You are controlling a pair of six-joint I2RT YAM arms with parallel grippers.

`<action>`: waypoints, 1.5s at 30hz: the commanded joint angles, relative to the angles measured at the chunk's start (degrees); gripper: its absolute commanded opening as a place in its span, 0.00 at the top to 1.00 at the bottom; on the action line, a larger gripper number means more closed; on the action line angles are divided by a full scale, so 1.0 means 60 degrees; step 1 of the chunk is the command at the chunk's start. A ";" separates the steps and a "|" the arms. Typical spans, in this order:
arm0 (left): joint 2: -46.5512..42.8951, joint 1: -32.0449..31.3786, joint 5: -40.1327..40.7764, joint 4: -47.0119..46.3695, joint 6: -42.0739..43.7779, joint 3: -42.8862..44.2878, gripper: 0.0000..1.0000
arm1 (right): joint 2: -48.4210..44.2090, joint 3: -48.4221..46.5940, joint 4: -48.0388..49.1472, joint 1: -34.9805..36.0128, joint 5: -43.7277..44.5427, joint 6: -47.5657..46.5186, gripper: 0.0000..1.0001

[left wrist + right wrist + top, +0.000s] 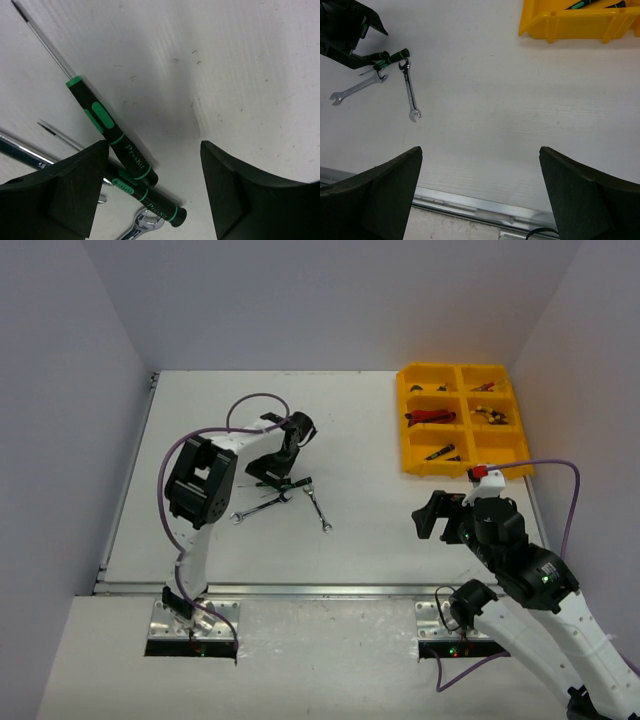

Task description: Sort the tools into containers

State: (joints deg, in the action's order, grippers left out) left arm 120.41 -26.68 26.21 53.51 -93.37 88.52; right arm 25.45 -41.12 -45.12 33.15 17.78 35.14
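**Left arm over the last screwdrivers – right arm waits by the tray**

My left end effector [152,150] hangs low over the surface [380,530] with its jaws apart and nothing pinched between them. Two green screwdrivers [107,127] lie side by side below it, touching along their handles. The butt of the upper one reaches into the gap, while the lower one runs partly under one finger. I judge the jaws are spread this wide so they can drop around one handle. With the pair lying so close together, though, a closing finger could well catch both or roll one away.

Two wrenches [262,508] rest just beside the screwdrivers, one head touching the handle ends, so they could be nudged too.

My right end effector [480,150] is spread fully and empty, hovering over bare surface near the tray [405,430]. From there it is well apart from the left arm, and I take it to be parked to avoid a clash.

The tray sits at the far right. Its compartments already hold red cutters [430,418] and other tools, so I judge the sorting well along – four pieces remain out.
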 commanded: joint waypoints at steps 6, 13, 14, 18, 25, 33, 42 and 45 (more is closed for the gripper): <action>0.0877 0.0115 0.0216 -0.0509 0.0278 0.0598 0.40 | 0.0045 -0.0041 0.0196 0.0003 0.0230 -0.0011 0.01; 0.1213 0.0293 0.0356 -0.0606 0.0655 0.1065 0.74 | 0.0035 -0.0075 0.0182 -0.0002 0.0281 -0.0033 0.01; 0.1263 0.0314 0.0335 -0.0579 0.0715 0.1125 0.79 | 0.0035 -0.0075 0.0182 -0.0002 0.0295 -0.0040 0.01; 0.1251 0.0420 0.0220 -0.0668 0.0843 0.1029 1.00 | 0.0038 -0.0057 0.0182 0.0001 0.0335 -0.0038 0.01; 0.0723 0.0326 0.0151 -0.2086 0.2321 0.0861 1.00 | 0.0096 -0.0060 0.0183 0.0012 0.0363 -0.0055 0.01; -0.1244 -0.0838 -0.0687 -0.9189 0.8990 -0.0501 1.00 | 0.0050 -0.0206 0.0182 -0.0002 0.0639 -0.0143 0.01; 0.0848 -0.2368 -0.6456 -1.2390 1.3194 0.1980 1.00 | -0.0035 -0.1147 -0.0287 -0.0002 0.1241 -0.0333 0.01; 0.2454 -0.2507 -0.8635 -1.1543 1.3590 0.4220 1.00 | -0.0121 -0.1321 -0.0545 0.0006 0.1357 -0.0318 0.01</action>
State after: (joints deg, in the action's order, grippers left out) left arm 124.80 -40.77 -3.14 -13.16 -22.34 99.87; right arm 25.43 -45.86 -47.05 33.15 22.88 33.59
